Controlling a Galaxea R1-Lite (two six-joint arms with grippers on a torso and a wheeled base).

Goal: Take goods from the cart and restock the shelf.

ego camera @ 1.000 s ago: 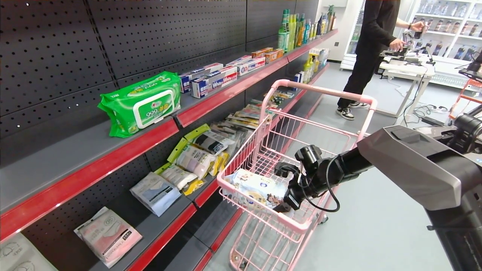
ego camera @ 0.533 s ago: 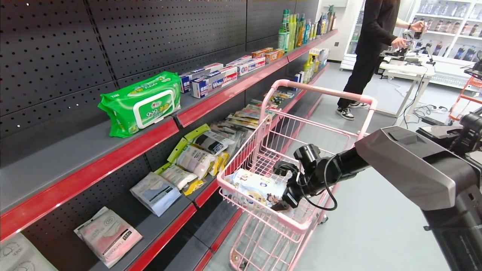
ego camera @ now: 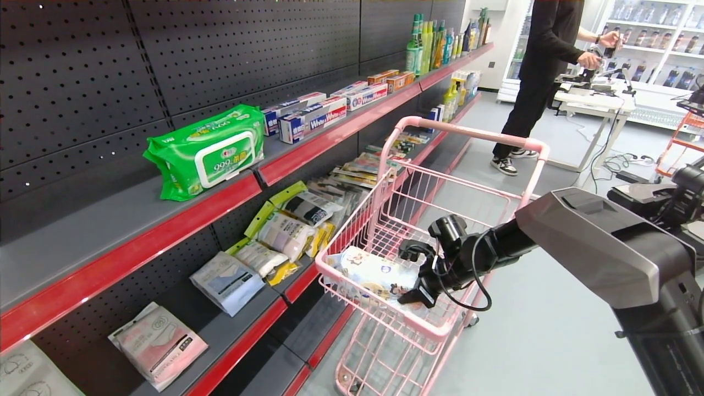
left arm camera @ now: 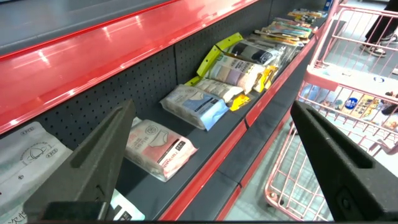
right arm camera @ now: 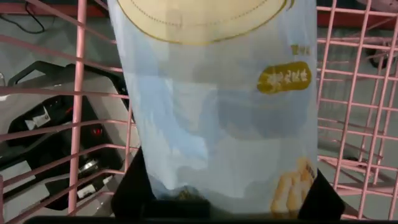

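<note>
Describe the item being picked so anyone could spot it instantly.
Find the pink cart beside the red-edged shelves. In its upper basket lies a pale blue pack, held in the jaws of the right gripper; unlike the green pack on the shelf, it shows cartoon figures.

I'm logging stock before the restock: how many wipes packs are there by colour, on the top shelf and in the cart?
Green pack on the top shelf: 1
Pale blue pack in the cart: 1
Total: 2

Wipes pack (right arm camera: 211,93) top cropped by right wrist view edge; right gripper (ego camera: 410,300) jaws partly hidden behind pack.
</note>
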